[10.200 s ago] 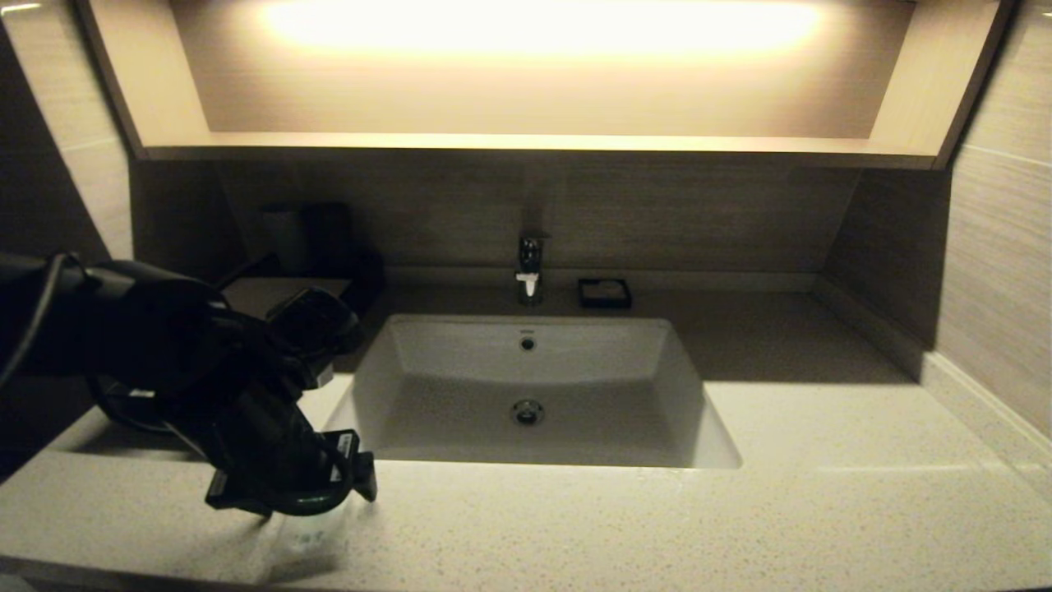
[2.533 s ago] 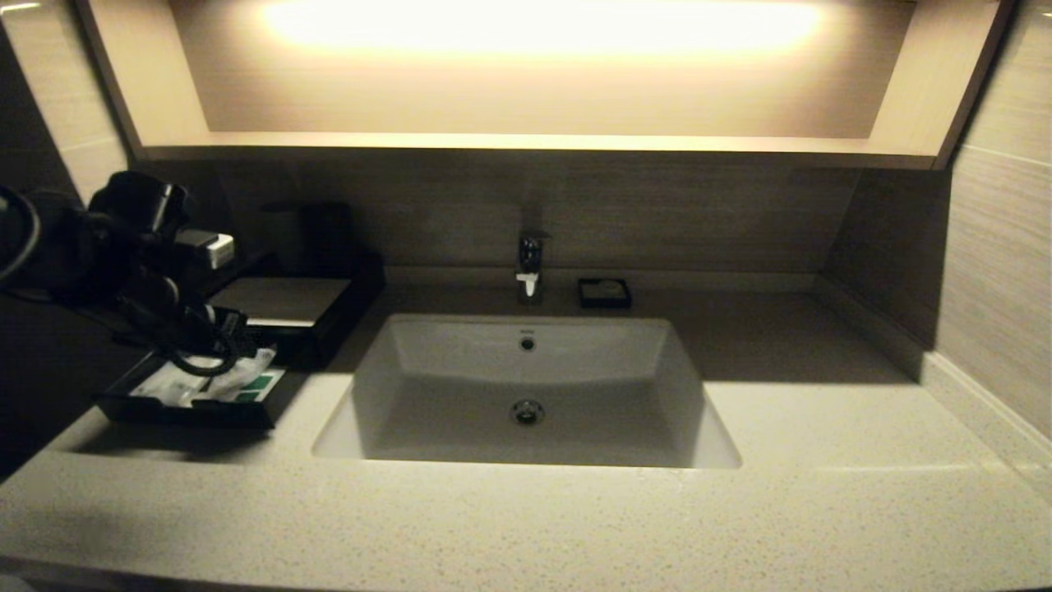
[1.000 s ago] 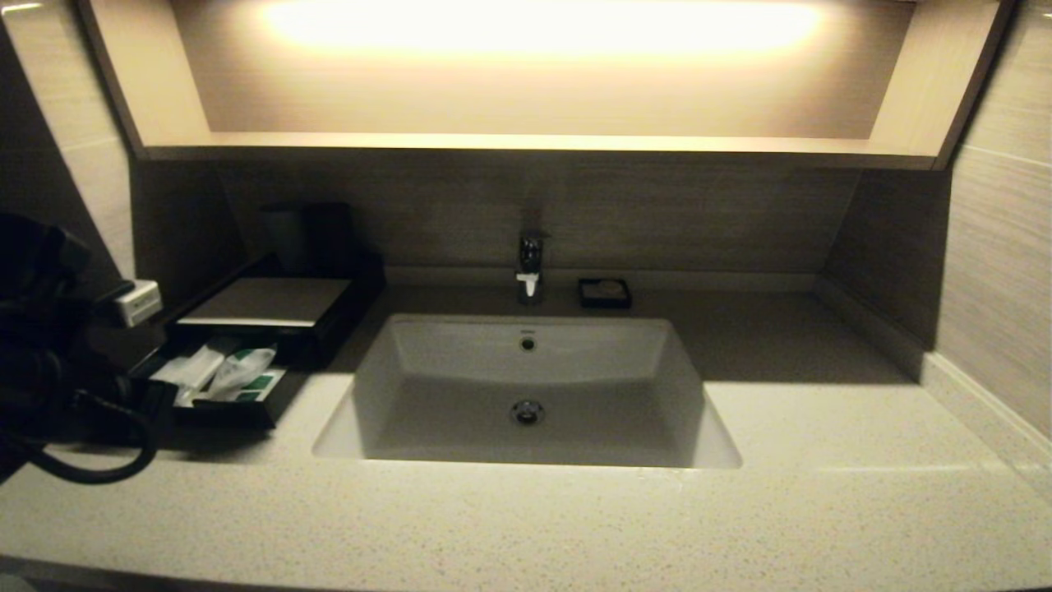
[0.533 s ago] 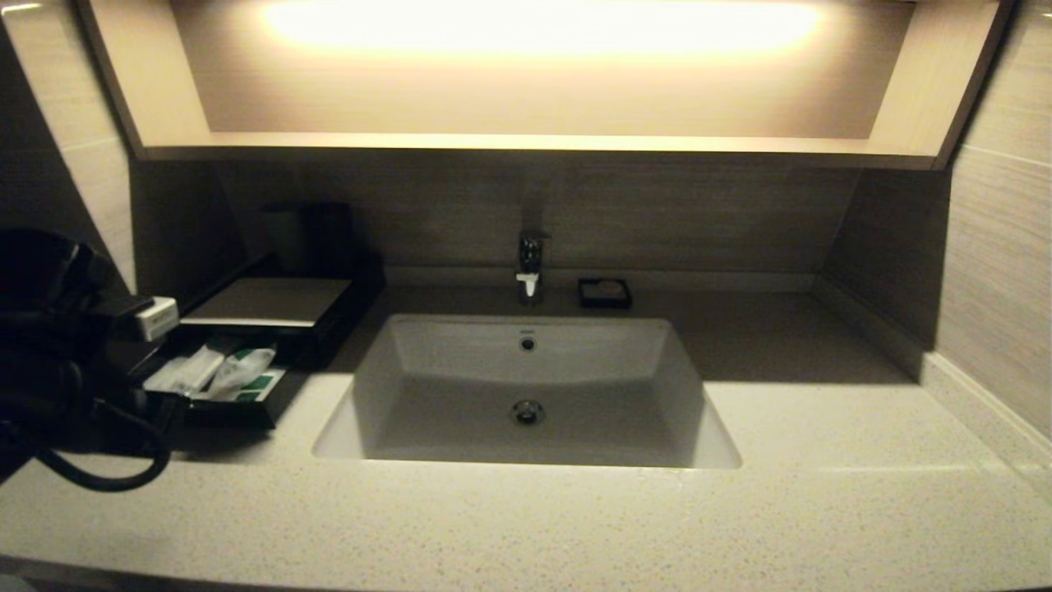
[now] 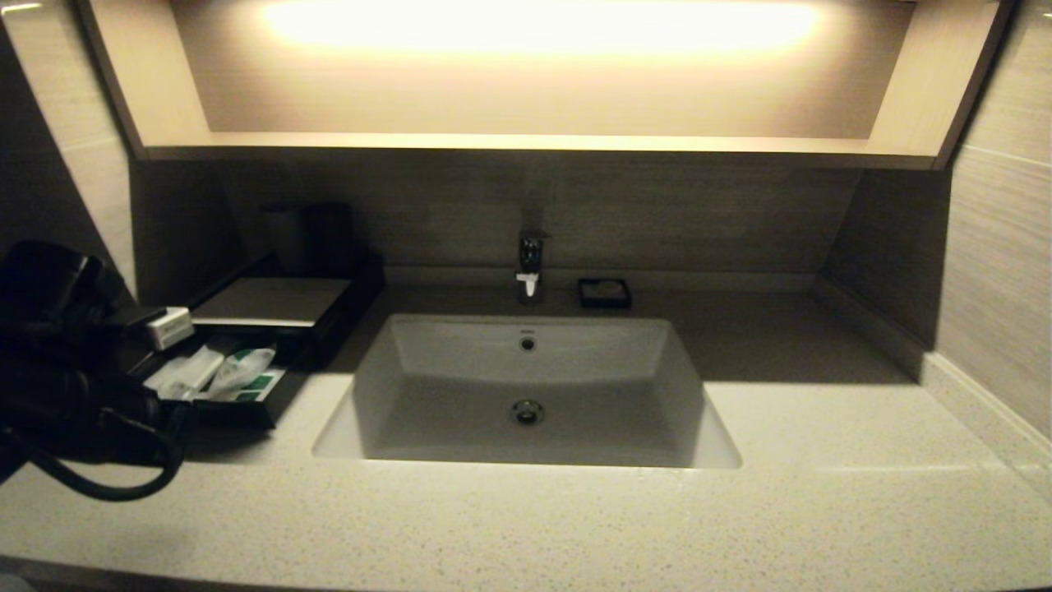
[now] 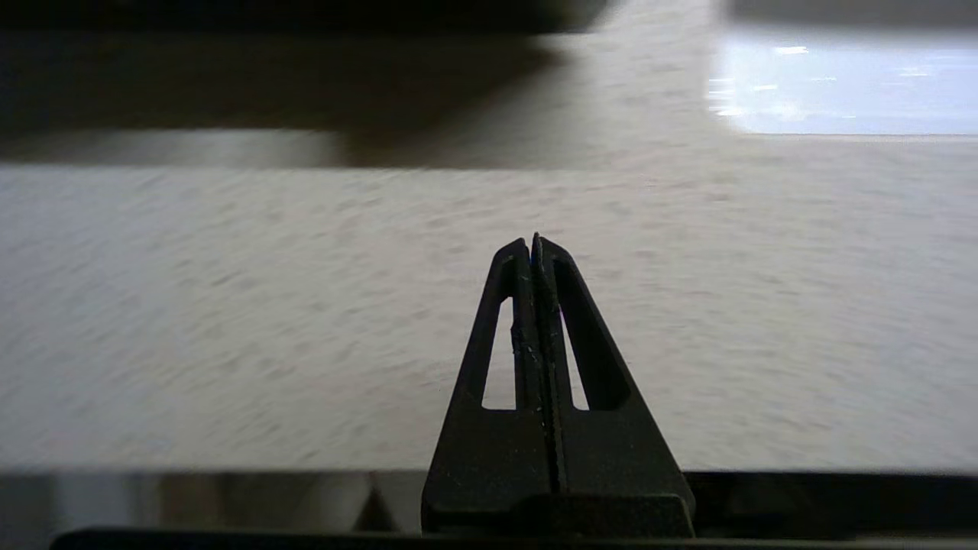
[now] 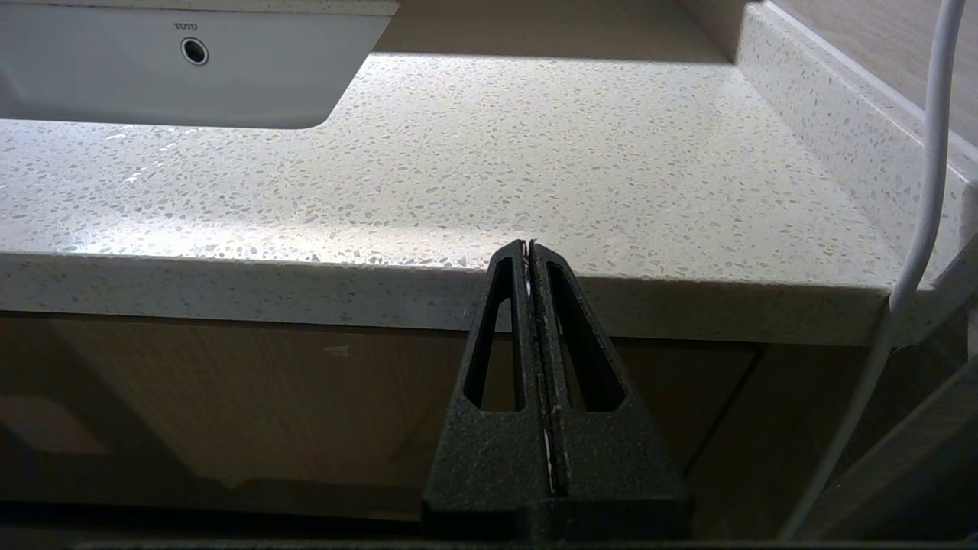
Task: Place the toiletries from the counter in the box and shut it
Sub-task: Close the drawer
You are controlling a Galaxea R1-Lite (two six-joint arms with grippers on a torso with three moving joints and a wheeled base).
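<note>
The black box (image 5: 271, 301) with a pale grey top panel stands at the back left of the counter (image 5: 575, 526). Its drawer tray (image 5: 246, 411) is slid out toward me. In it lie the long narrow packet (image 5: 187, 372) and the small pouch (image 5: 242, 363) with green labels. My left arm (image 5: 66, 370) is low at the far left, just left of the drawer's front. The left gripper (image 6: 532, 243) is shut and empty over bare counter, with the dark drawer front (image 6: 267, 15) ahead of it. My right gripper (image 7: 529, 246) is shut and parked just off the counter's front edge, a little above the top.
The white sunken sink (image 5: 530, 395) fills the middle, with a faucet (image 5: 530, 267) behind it. A small black square dish (image 5: 604, 293) sits right of the faucet. Dark upright cups (image 5: 308, 234) stand behind the box. A white cable (image 7: 917, 229) hangs by the right arm.
The left arm carried a packet from the front counter to the drawer, left it there, pulled back to the left, and now has edged right toward the drawer's front. The drawer stays open.
</note>
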